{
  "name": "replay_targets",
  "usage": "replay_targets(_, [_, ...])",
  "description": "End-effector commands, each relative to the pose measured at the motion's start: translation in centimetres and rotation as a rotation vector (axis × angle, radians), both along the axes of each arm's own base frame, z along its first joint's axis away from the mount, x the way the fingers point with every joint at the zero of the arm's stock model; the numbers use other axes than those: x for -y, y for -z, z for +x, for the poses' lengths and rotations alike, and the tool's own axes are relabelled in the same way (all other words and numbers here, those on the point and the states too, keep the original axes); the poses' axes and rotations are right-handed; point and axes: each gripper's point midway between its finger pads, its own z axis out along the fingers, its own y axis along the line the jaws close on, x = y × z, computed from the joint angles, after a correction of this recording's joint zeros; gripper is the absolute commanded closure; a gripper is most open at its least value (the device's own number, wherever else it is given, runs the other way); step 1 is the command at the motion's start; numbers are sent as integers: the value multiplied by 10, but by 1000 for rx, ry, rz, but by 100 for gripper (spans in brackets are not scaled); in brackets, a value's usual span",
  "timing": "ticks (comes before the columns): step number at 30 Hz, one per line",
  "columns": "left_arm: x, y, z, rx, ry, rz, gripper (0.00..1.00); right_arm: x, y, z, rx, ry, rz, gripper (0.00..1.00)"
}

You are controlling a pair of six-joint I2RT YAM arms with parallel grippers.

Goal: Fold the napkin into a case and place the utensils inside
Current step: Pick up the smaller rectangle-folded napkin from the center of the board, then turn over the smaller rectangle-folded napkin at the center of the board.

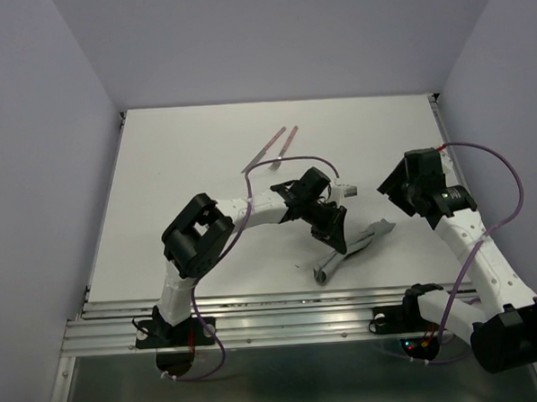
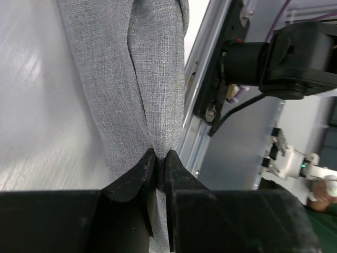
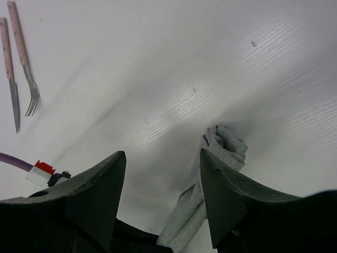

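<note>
The napkin [image 1: 368, 238] lies bunched into a narrow grey strip on the white table, running from the front rail up to the right. My left gripper [image 1: 336, 241] is shut on it partway along; in the left wrist view the black fingertips [image 2: 150, 163] pinch a fold of the cloth [image 2: 142, 79]. My right gripper [image 1: 392, 194] is open and empty, above the strip's crumpled far end [image 3: 225, 141], which shows beside its right finger [image 3: 231, 195]. The utensils [image 1: 270, 147] lie side by side at the back of the table, the fork [image 3: 23, 58] next to the knife [image 3: 9, 68].
A metal rail [image 1: 283, 304] runs along the table's near edge, close to the napkin's lower end. Purple cables loop over both arms. The right arm's base [image 2: 279, 52] shows beyond the rail. Grey walls close in the table at the left, back and right.
</note>
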Motion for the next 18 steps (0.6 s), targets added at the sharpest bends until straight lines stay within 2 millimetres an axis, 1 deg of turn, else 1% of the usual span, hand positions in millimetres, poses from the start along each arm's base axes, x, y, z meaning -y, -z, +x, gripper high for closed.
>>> replay_targets(1, [8, -26, -3, -80, 41, -149, 100, 4, -17, 2, 35, 7, -18, 36])
replay_targets(6, [6, -28, 0, -154, 31, -196, 100, 5, -14, 1, 30, 5, -22, 36])
replay_targets(8, [6, -29, 6, -159, 19, -209, 100, 5, -13, 1, 24, 4, -24, 36])
replay_targets(14, [1, -14, 14, -199, 16, -197, 100, 5, -6, 1, 5, 8, -29, 36])
replay_targets(18, [-4, -8, 22, -208, 1, -197, 100, 6, -4, 2, -2, 12, -35, 36])
